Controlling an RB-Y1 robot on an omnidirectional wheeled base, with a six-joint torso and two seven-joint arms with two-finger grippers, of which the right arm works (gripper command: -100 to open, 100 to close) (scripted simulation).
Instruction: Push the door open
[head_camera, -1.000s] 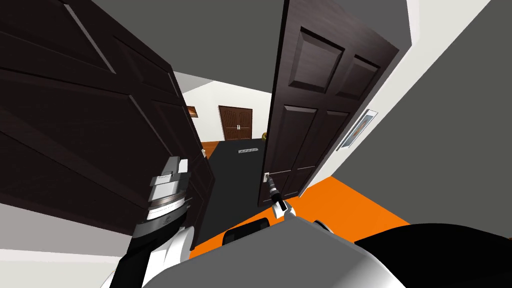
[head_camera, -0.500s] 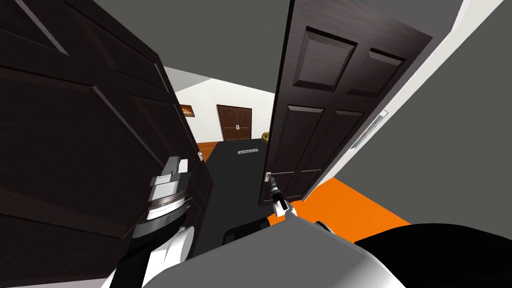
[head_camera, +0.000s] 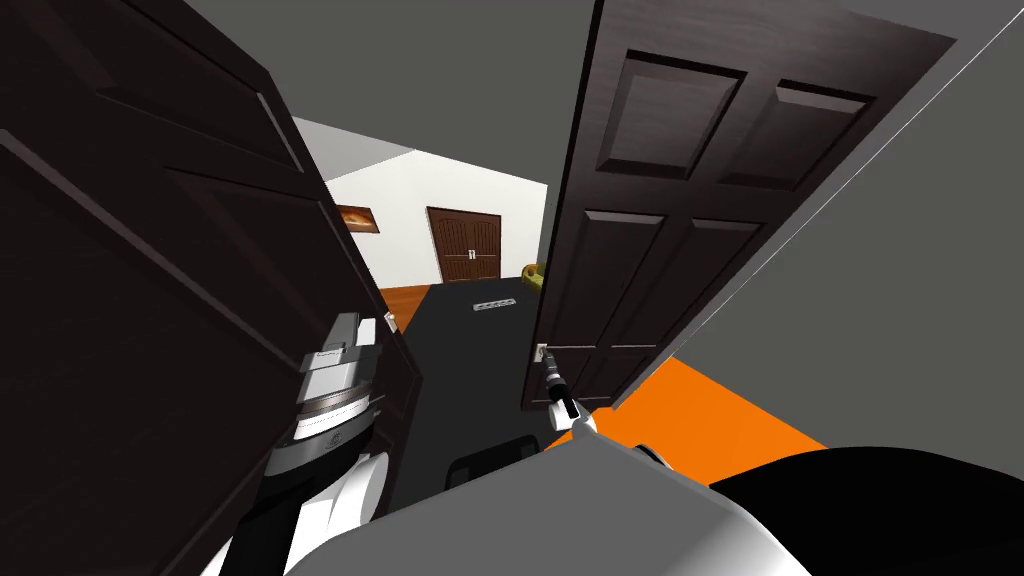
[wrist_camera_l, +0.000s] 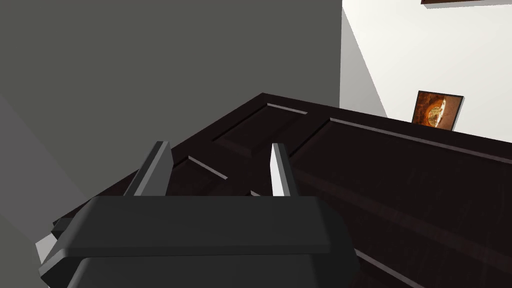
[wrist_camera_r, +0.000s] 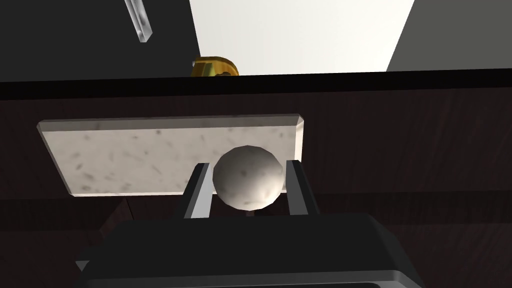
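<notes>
Right gripper (wrist_camera_r: 247, 166) clamps knob (wrist_camera_r: 247, 179) on dark door (wrist_camera_r: 400, 150).

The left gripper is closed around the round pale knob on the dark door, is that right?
Not quite. It is the right gripper, not the left, that is closed around the round pale knob on the dark door. The right wrist view shows its fingers pressing the knob's sides.

Home interior, dark panelled door (head_camera: 680, 220), framed picture (head_camera: 357, 217) on wall, orange floor (head_camera: 725, 410)
</notes>
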